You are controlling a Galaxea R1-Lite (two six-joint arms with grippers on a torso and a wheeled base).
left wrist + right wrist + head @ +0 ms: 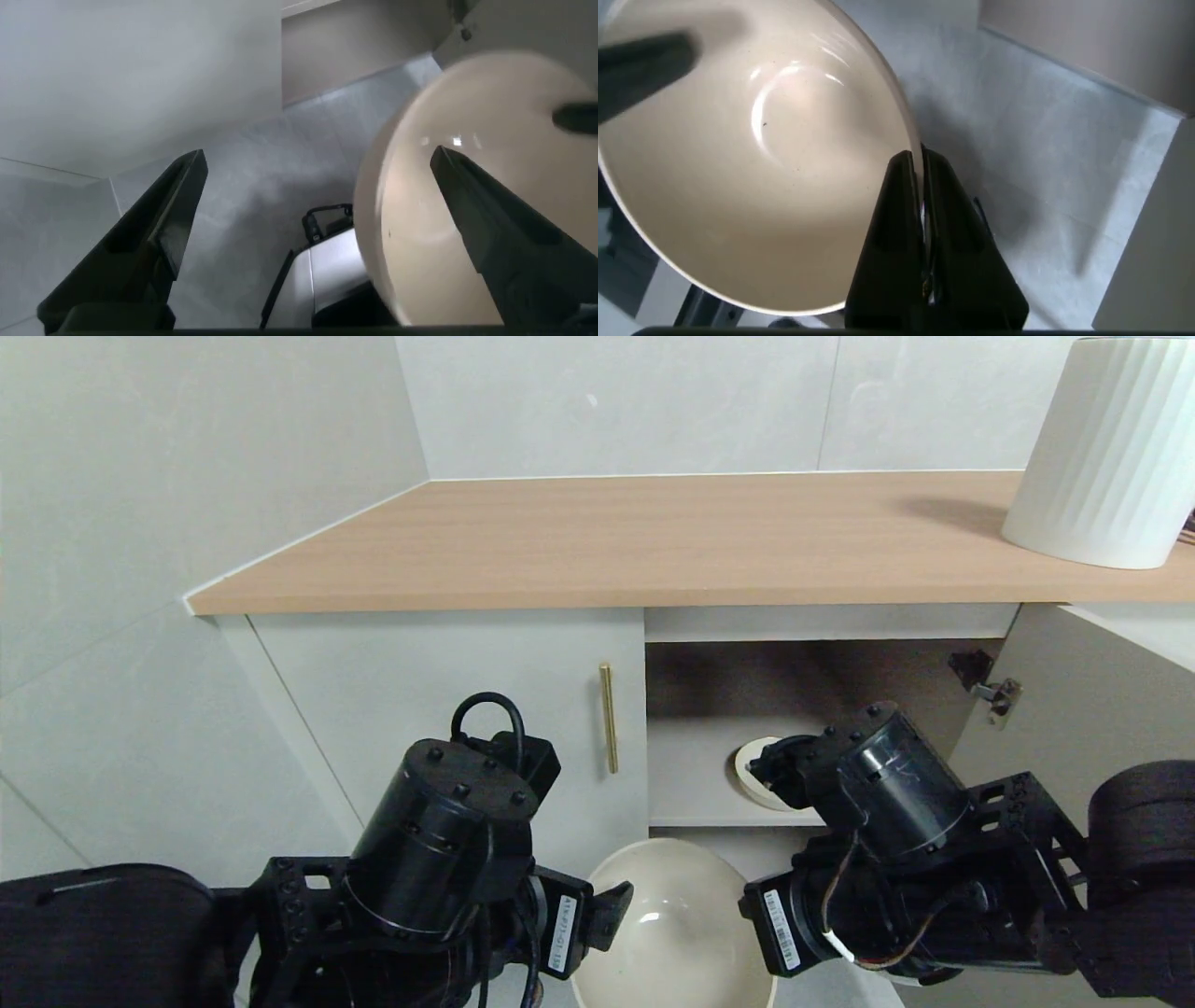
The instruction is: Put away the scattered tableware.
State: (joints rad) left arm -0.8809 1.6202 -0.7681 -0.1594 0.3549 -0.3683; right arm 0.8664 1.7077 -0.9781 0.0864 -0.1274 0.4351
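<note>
A cream bowl (pixel 672 933) hangs low in front of the open cabinet (pixel 822 672), between my two arms. My right gripper (pixel 921 168) is shut on the bowl (pixel 757 168), pinching its rim between both fingers. My left gripper (pixel 313 163) is open, its fingers spread wide. One of its fingers (pixel 486 224) lies across the near side of the bowl (pixel 420 215), and its tip (pixel 616 896) sits at the bowl's left rim. Inside the cabinet, a white round dish (pixel 754 773) rests on the shelf (pixel 691 775), partly hidden behind my right wrist.
The cabinet's left door (pixel 448 672) is closed, with a gold handle (pixel 607 717). The right door (pixel 1092 691) stands swung open. A white ribbed container (pixel 1106 448) stands at the right on the wooden countertop (pixel 607 541). Tiled walls close the left side and the back.
</note>
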